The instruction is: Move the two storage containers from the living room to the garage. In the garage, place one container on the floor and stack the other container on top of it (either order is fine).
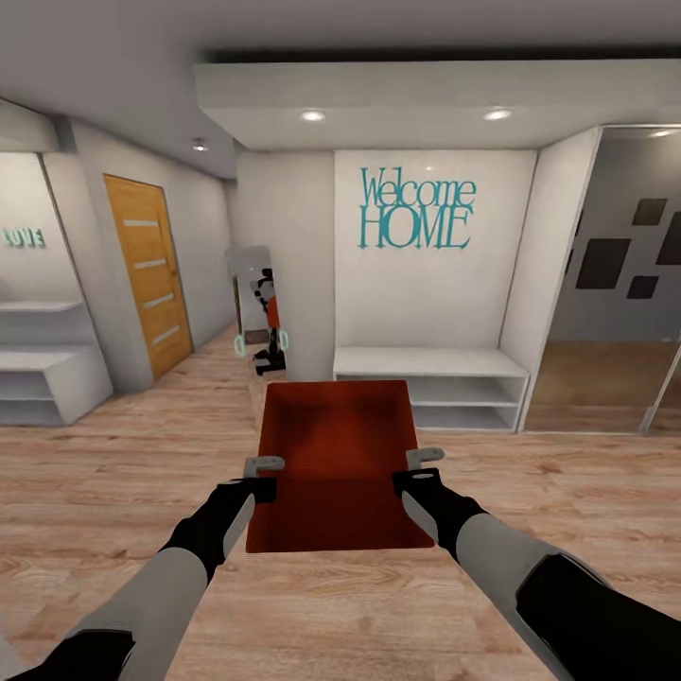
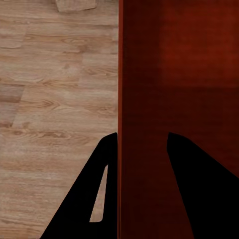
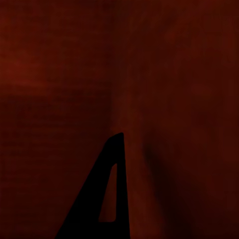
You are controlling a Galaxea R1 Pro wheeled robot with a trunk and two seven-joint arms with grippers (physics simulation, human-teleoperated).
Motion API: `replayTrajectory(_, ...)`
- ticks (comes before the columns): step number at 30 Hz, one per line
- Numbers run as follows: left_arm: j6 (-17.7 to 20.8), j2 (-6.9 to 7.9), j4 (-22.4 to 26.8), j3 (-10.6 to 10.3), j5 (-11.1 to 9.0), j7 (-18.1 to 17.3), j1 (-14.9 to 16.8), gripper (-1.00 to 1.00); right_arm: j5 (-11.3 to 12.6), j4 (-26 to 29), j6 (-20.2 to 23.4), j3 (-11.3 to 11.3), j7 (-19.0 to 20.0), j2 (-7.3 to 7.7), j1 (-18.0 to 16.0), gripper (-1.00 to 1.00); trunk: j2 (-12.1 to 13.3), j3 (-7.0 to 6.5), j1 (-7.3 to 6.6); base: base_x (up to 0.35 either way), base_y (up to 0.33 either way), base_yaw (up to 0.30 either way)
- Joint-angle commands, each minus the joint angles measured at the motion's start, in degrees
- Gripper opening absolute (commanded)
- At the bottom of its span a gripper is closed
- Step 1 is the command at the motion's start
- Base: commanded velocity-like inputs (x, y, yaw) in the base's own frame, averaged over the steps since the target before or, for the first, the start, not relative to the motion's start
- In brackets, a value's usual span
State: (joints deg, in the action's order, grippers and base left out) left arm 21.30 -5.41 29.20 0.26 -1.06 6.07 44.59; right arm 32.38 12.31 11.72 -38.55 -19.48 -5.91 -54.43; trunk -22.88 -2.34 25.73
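On the white wall ahead, teal letters (image 1: 416, 208) read "Welcome HOME". On the far left wall a smaller teal word (image 1: 24, 236) seems to read "LOVE", though its first letter is partly cut off.

One storage container (image 1: 338, 454), orange-red and without lid, is held in the air between the two arms, above the light wood-plank floor (image 1: 113, 492). The left gripper (image 1: 264, 473) sits on the container's left wall; in the left wrist view this wall (image 2: 122, 99) stands between the two dark fingers (image 2: 87, 199), one outside and one inside, and the jaws stand well apart, with a wide gap between the wall and the inside finger. The right gripper (image 1: 421, 465) sits on the right wall. In the right wrist view one finger (image 3: 107, 194) shows against the red plastic (image 3: 59, 74); whether it really clamps, I cannot tell.

Further back are one wood-panelled door (image 1: 147, 274), one low white bench with shelf (image 1: 430, 383) and one standing mirror (image 1: 255, 303).
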Motion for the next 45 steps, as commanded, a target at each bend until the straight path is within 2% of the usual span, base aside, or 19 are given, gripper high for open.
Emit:
replayTrajectory(1, 0.31, 0.07, -0.02, 0.18, -0.35, 0.49, -0.03, -1.00, -1.08, 0.26, -1.76, 0.76, -0.39, 1.12, -0.06, -1.00, -0.04, 0.02, 0.05, 0.321, 0.000, 0.000)
replayTrajectory(23, 0.32, 0.06, -0.02, 0.22, -0.35, 0.50, -0.04, -1.00, -1.09, 0.26, -1.79, 0.83, -0.47, 1.15, -0.06, -1.00, -0.04, 0.04, 0.05, 0.321, 0.000, 0.007)
replayTrajectory(45, 0.31, 0.05, -0.02, 0.23, -0.35, 0.50, -0.03, -1.00, -1.09, 0.26, -1.79, 0.84, -0.48, 1.16, -0.06, -1.00, -0.04, 0.64, 0.05, 0.321, 0.000, 0.243)
